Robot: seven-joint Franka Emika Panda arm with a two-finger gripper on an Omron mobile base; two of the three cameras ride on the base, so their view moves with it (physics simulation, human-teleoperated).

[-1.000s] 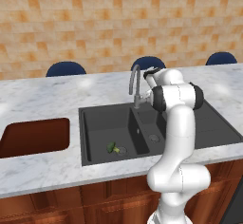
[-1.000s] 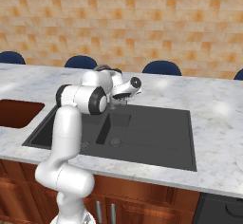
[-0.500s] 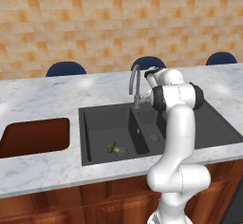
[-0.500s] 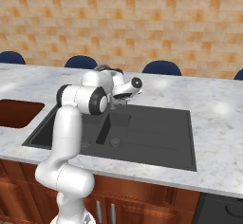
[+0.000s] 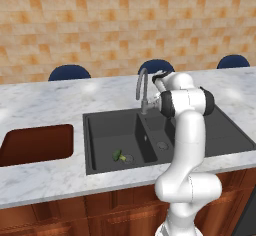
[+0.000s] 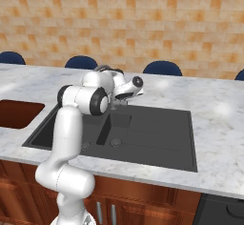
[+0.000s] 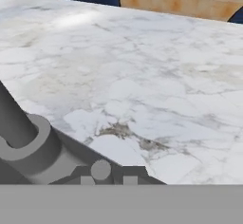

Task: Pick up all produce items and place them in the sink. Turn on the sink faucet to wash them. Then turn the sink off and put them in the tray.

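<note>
Gripper [image 5: 159,76]: jaws apart, holding nothing, poised at the base of the sink faucet [image 5: 141,87] behind the basin divider; in the hand view the faucet's grey base collar [image 7: 28,147] and small lever knob [image 7: 100,169] lie right under the hand.

Faucet handle: judged rigid metal, smooth and liable to slip; best worked by a push or nudge on the lever rather than a pinch.

Produce item [image 5: 119,155]: one small green lumpy piece resting on the floor of the narrower sink [image 5: 102,125] basin, just beside the round drain. Judged light, fairly firm, irregular and prone to rolling; when wet, slicker. Take hold across the bulkier green head, jaws low, moderate squeeze.

Tray [image 5: 35,145]: reddish-brown, recessed in the marble counter [image 5: 45,180], near the sink's side away from the arm.
</note>
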